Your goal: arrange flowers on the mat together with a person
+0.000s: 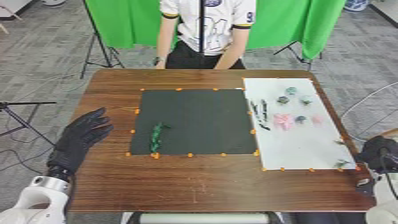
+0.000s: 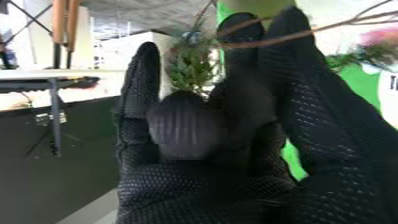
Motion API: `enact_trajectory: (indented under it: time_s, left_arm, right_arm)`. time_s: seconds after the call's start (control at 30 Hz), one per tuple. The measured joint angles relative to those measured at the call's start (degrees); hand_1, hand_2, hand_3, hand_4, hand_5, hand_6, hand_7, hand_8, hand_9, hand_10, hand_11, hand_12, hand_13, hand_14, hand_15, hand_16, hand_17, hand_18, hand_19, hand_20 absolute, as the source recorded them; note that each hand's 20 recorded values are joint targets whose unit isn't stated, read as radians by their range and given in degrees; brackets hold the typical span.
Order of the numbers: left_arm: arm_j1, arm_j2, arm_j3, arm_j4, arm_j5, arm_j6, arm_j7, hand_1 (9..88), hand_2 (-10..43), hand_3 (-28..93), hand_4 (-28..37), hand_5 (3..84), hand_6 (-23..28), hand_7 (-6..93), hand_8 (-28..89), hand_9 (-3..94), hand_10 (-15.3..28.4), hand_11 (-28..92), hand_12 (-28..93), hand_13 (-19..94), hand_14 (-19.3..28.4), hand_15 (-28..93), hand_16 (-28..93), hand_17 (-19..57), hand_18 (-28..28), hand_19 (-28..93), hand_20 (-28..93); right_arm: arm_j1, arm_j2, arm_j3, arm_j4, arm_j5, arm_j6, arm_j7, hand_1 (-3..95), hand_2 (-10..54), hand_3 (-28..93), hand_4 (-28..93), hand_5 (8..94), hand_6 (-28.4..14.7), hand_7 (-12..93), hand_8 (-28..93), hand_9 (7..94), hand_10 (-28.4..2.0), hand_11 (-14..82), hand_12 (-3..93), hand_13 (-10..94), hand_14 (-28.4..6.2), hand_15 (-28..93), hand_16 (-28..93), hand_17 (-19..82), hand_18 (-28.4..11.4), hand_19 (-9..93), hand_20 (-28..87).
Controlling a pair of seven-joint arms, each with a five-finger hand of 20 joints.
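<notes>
Basically, you had a single green stem [image 1: 156, 136] lying on the dark mat [image 1: 195, 120], toward its 8 o'clock side, running roughly from 12 to 6. The white mat [image 1: 286, 150] sat just beside it at 3 o'clock, carrying the loose pieces. Toward its 12 o'clock end you had a small cluster of grey-green heads [image 1: 291, 91]; dark slender stems [image 1: 264, 111] lay along its 10 o'clock edge. Near its middle was a pink flower [image 1: 283, 121], with a bluish head [image 1: 300, 119] just beside it and a pale pink piece [image 1: 317, 120] toward 3 o'clock. The tips of the green sprig in your right hand showed near the 5 o'clock corner.

Your left hand [image 1: 80, 132] was at the 9 o'clock side of the desk [image 1: 213, 192], apart from the dark mat, its fingers spread loosely and gripping nothing. Your right hand [image 1: 379, 152] was out past the white mat's edge, at about 4 o'clock on the desk. From the right wrist view, you had a leafy green sprig [image 2: 191, 70] in the right hand [image 2: 204, 187], with a thin brown twig [image 2: 346, 23] crossing nearby and a blurred pink bloom [image 2: 382, 37] near that twig. That hand was pinching the sprig.
</notes>
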Motion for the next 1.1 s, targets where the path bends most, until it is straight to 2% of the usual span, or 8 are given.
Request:
enact_trajectory:
  time_s: [0.27, 0.5, 0.67, 0.9, 1.1]
  left_arm:
    - [0.2, 0.01, -0.03, -0.03, -0.06, 0.2, 0.02, 26.7, -3.1, 69, -24.6, 32.6, 2.8, 23.8, -12, 29.3, 11.5, 28, 18, 27, 14.0, 40, -2, -6.2, 20.2, 50, 10]
    - [0.2, -0.04, -0.04, -0.03, -0.01, 0.16, -0.25, 26.7, -3.0, 69, -24.5, 32.6, 2.8, 23.8, -12, 29.3, 11.5, 28, 17, 27, 14.0, 40, -2, -6.2, 20.3, 50, 10]
    - [0.1, -0.08, 0.04, -0.03, 0.02, 0.13, -0.58, 26.7, -3.0, 69, -24.5, 32.6, 2.9, 23.7, -12, 29.3, 11.5, 28, 17, 27, 14.1, 40, -2, -6.2, 20.3, 50, 10]
    - [0.1, -0.22, 0.1, -0.01, 0.03, 0.13, -1.21, 26.6, -3.0, 69, -24.6, 32.6, 2.9, 23.8, -12, 29.4, 11.5, 28, 18, 27, 14.1, 40, -2, -6.2, 20.2, 50, 10]
    - [-0.2, -0.51, 0.3, 0.18, 0.07, 0.04, -1.72, 26.7, -3.0, 69, -24.6, 32.6, 2.8, 23.8, -12, 29.4, 11.5, 28, 18, 27, 14.1, 40, -2, -6.2, 20.2, 50, 10]
  right_arm:
    - [2.1, 0.5, -2.1, -4.8, 0.6, 1.8, -2.1, 42.5, -9.5, 82, -28, 77.3, 0.9, 56, 13, 85.1, -7.1, 69.0, 33.3, 80, -7.0, 82, 28, 32, -13.8, 69, 37]
    - [15.6, 1.3, -15.8, -7.6, 4.2, 1.3, -9.3, 41.6, -9.5, 82, -28, 77.5, 0.8, 56, 13, 84.9, -7.1, 69.7, 33.0, 80, -7.1, 83, 27, 32, -14.0, 69, 37]
    - [26.1, 0.2, -26.8, -7.0, 4.8, -1.8, -14.6, 41.8, -9.5, 81, -28, 77.5, 0.9, 56, 13, 84.9, -7.1, 69.8, 32.8, 80, -7.2, 83, 27, 31, -14.0, 69, 36]
    - [37.5, -5.9, -39.6, -2.2, 3.4, -8.1, -14.1, 41.8, -9.5, 81, -28, 77.9, 0.5, 55, 12, 84.7, -7.2, 69.6, 32.8, 80, -7.3, 83, 27, 31, -14.3, 69, 36]
    - [44.1, -12.2, -49.1, 2.6, -3.3, -8.7, -6.7, 42.0, -9.5, 81, -28, 78.3, 0.4, 54, 12, 84.7, -7.4, 69.3, 32.8, 80, -7.5, 83, 27, 31, -14.9, 70, 36]
